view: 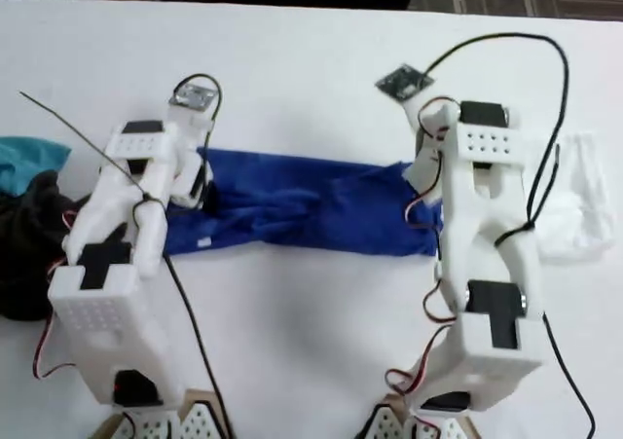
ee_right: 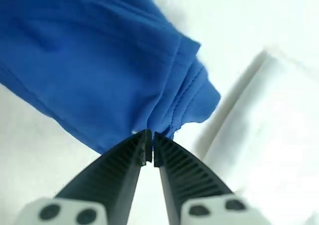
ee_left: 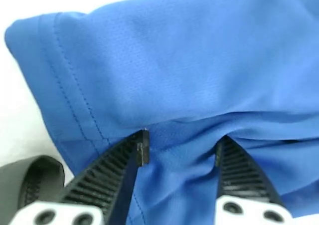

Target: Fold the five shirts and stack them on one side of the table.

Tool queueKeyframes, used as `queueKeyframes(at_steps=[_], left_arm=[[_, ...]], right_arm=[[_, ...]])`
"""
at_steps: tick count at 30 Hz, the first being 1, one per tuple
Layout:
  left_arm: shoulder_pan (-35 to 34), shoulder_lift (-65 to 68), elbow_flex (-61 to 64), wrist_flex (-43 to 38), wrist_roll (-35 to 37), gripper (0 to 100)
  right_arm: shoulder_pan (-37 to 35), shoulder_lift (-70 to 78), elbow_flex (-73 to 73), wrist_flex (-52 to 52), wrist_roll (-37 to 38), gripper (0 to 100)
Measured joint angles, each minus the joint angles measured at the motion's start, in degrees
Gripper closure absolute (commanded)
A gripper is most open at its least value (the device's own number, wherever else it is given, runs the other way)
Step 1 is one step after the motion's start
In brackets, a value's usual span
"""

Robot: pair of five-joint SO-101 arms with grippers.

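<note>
**Blue shirt strung between both arms: handling and label check**

High view. The blue shirt (view: 302, 205) lies in a long, rumpled band across the middle of the table (view: 292, 59), and each arm sits at one end. The left gripper (view: 200, 191) is at the end nearer the black cloth (view: 29, 239) and teal cloth (view: 29, 157). The right gripper (view: 419, 181) is at the end nearer the white cloth (view: 584, 196). Judgement: the fabric is light and limp and sags wherever it is unsupported, so you will need both ends held to carry a fold. A small white tag (view: 204, 242) sits on the near edge of the shirt; it is too small to read.

Left wrist view. The left gripper (ee_left: 182, 147) stands with its jaws apart, astride a soft ridge of the blue shirt (ee_left: 174, 60) and clamping nothing. The stitched hem runs just beside it. Judgement: the knit looks thin and fairly slick. Take it at the doubled hem, since a single layer would likely slip out.

Right wrist view. The right gripper (ee_right: 151, 145) has its jaws pressed together on a gathered edge of the blue shirt (ee_right: 89, 60), with the seam bunching at the tips. The white cloth (ee_right: 279, 135) lies near but apart from the shirt. Judgement: the bite is shallow, so pull gently. No print or brand is visible in this view.
</note>
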Motion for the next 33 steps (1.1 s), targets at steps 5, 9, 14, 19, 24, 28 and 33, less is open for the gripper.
queueKeyframes(at_steps=[5, 9, 14, 19, 24, 28, 33], left_arm=[[-1.58, -1.67, -8.53, 9.23, 0.44, 77], [-8.70, -2.11, -11.43, 8.88, 1.41, 77], [-12.22, 3.25, -13.10, 4.84, -2.81, 77], [-12.04, 10.99, -19.25, 4.22, -3.69, 77], [-11.78, 16.97, -28.04, 7.56, -3.69, 77], [-10.29, 21.27, -35.16, 13.63, -3.78, 77], [-7.21, 25.49, -41.67, 22.24, -3.69, 77]], right_arm=[[1.14, -4.66, 1.23, 0.09, -1.14, 97.4], [1.32, -9.05, 4.75, 0.09, -1.14, 97.4], [1.32, -13.71, 9.49, 0.09, -1.14, 97.4], [1.32, -16.79, 13.10, 0.09, -1.14, 97.4], [1.32, -19.25, 15.91, 0.09, -1.14, 97.4], [1.32, -19.96, 16.35, 0.09, -1.14, 97.4], [1.32, -19.96, 16.35, 0.09, -1.14, 97.4]])
